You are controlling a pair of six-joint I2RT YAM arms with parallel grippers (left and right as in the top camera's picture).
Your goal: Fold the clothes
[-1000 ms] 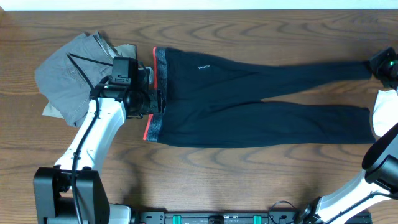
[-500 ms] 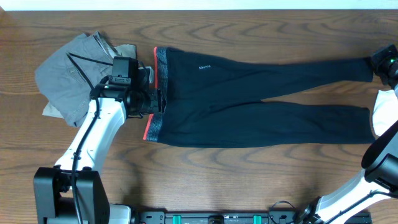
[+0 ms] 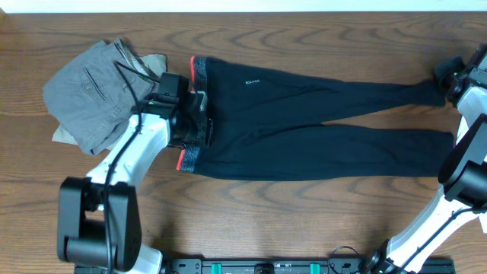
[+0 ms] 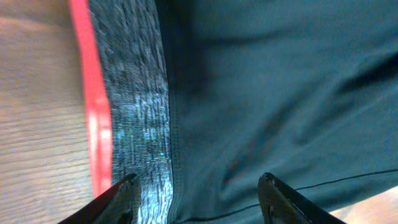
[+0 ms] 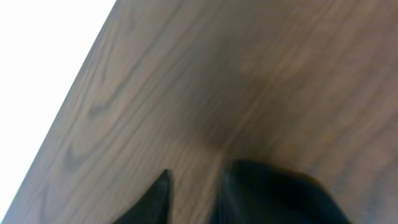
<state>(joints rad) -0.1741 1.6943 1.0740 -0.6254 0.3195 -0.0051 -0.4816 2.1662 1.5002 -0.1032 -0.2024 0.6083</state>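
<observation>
Brown wood-grain table (image 3: 251, 221): long black leggings with grey, coral-edged waistband (image 3: 259, 129) lie flat, lengthwise. Left gripper (image 3: 199, 125), fingers spread, has advanced onto the waistband. Right gripper (image 3: 445, 76) has shifted inward at the far ankle; it is opening.

You have one printed mark to go on: a small white logo (image 3: 252, 81) on the leggings (image 3: 319, 129), set on the dark cloth just beside the grey waistband (image 3: 198, 74). From overhead it shows as a short white line of characters, too small for you to read as letters or a brand. Neither wrist view gives you any text, label or number that can be read.
</observation>
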